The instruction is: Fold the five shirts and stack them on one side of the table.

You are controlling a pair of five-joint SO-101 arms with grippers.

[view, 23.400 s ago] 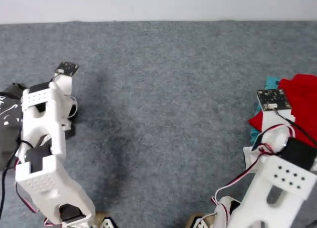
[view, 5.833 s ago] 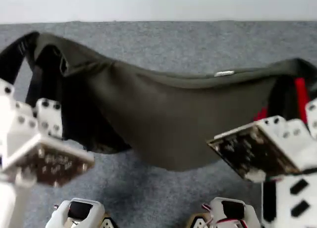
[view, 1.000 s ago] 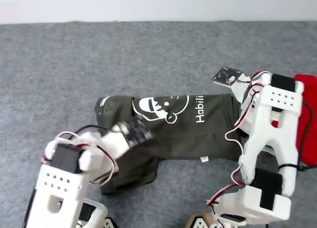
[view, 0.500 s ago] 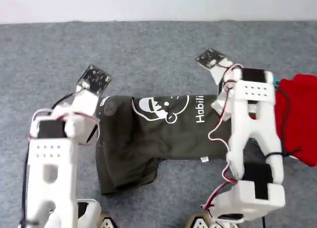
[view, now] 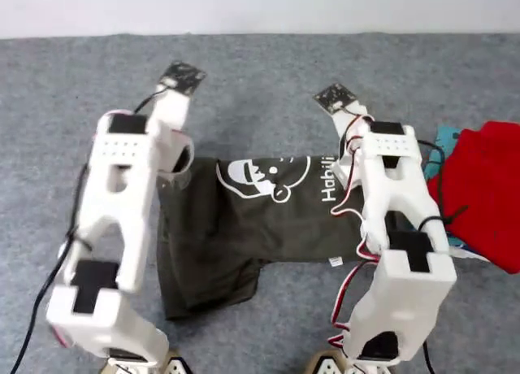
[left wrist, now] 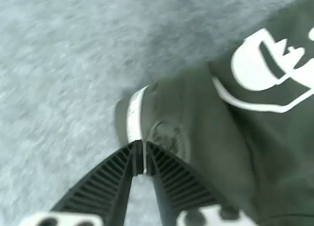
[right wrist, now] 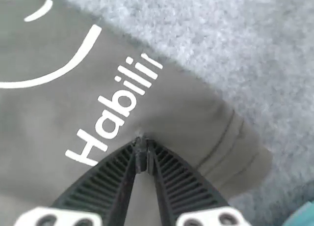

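Grey table (view: 268,81) bears an olive shirt (view: 276,219); left hand (left wrist: 140,155) pinches its 10 o'clock corner, right hand (right wrist: 142,150) pinches fabric toward 2 o'clock, near a red shirt (view: 479,187).

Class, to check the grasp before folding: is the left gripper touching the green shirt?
Touching. The left wrist view shows the left gripper pinching the collar edge of the green shirt.

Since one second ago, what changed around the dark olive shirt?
The left gripper swung from the left side of the dark olive shirt to its far left corner; the right gripper shifted inward along its far edge. Both pinch it. It and the red shirt stayed put.
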